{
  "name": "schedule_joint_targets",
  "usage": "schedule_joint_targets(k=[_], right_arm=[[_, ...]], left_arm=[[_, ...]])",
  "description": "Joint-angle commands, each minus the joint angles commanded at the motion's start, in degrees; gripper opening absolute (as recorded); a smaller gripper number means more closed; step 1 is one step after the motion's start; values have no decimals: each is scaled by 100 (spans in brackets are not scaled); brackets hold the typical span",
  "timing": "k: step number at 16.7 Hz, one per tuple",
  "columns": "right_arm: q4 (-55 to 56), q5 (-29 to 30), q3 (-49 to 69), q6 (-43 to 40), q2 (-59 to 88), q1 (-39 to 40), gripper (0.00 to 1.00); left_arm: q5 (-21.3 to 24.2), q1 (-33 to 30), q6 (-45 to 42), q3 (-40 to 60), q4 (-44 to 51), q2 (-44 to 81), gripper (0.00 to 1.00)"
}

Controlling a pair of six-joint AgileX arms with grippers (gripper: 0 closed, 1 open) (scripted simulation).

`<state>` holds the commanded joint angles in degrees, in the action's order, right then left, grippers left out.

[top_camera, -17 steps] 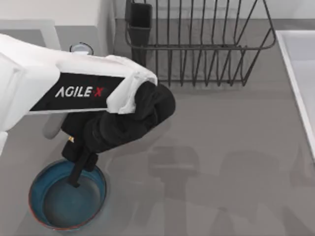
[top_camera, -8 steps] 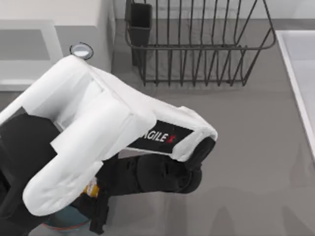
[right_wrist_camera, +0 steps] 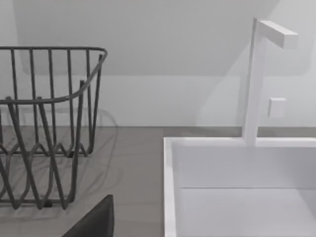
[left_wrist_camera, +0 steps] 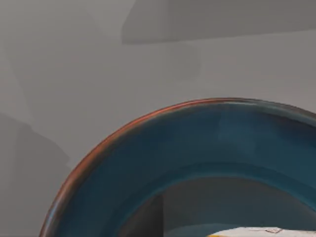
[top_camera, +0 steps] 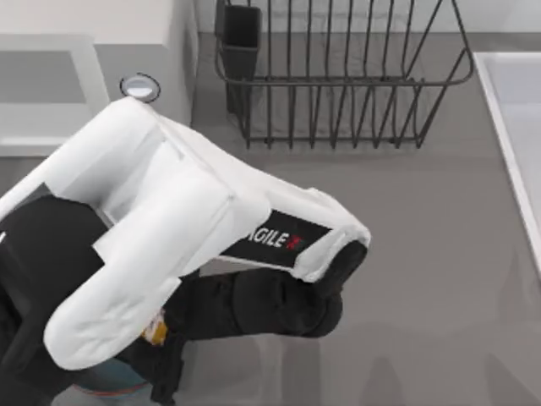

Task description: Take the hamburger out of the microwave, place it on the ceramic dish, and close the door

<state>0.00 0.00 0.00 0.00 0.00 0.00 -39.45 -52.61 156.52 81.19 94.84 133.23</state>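
Observation:
My left arm (top_camera: 161, 228) covers the left of the table in the top view. Its gripper (top_camera: 162, 365) points down over the ceramic dish (top_camera: 106, 387), whose teal edge peeks out under the arm. A yellow-orange patch of the hamburger (top_camera: 155, 328) shows in the gripper. In the left wrist view the ceramic dish (left_wrist_camera: 148, 148) lies close below, with the hamburger (left_wrist_camera: 256, 232) inside its rim. The microwave (top_camera: 93, 19) stands at the back left with a knob (top_camera: 139, 86). Beside the knob is the door (top_camera: 95, 68); I cannot tell how far it is swung.
A dark wire dish rack (top_camera: 338, 93) stands at the back middle of the table. A white sink (top_camera: 516, 127) runs along the right edge, with a faucet (right_wrist_camera: 256, 74) behind it. A dark part of my right gripper (right_wrist_camera: 94, 222) shows near the rack (right_wrist_camera: 44, 148).
The left arm has folded back toward the front left, and its white links now cover most of the dish. The gripper with the hamburger moved toward the front edge, then nearly stopped.

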Motion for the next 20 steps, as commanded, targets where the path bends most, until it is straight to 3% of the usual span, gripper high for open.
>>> schedule_joint_targets(k=[5,9,20], right_arm=[[0,0,0,0,0,0,100],[0,0,0,0,0,0,100],[0,0,0,0,0,0,100]], left_arm=[[-256,295,-221,-733,-853,-44,0],[-308,348,-251,-800,-920,-42,0],[-308,348,-251,-800,-920,-42,83]])
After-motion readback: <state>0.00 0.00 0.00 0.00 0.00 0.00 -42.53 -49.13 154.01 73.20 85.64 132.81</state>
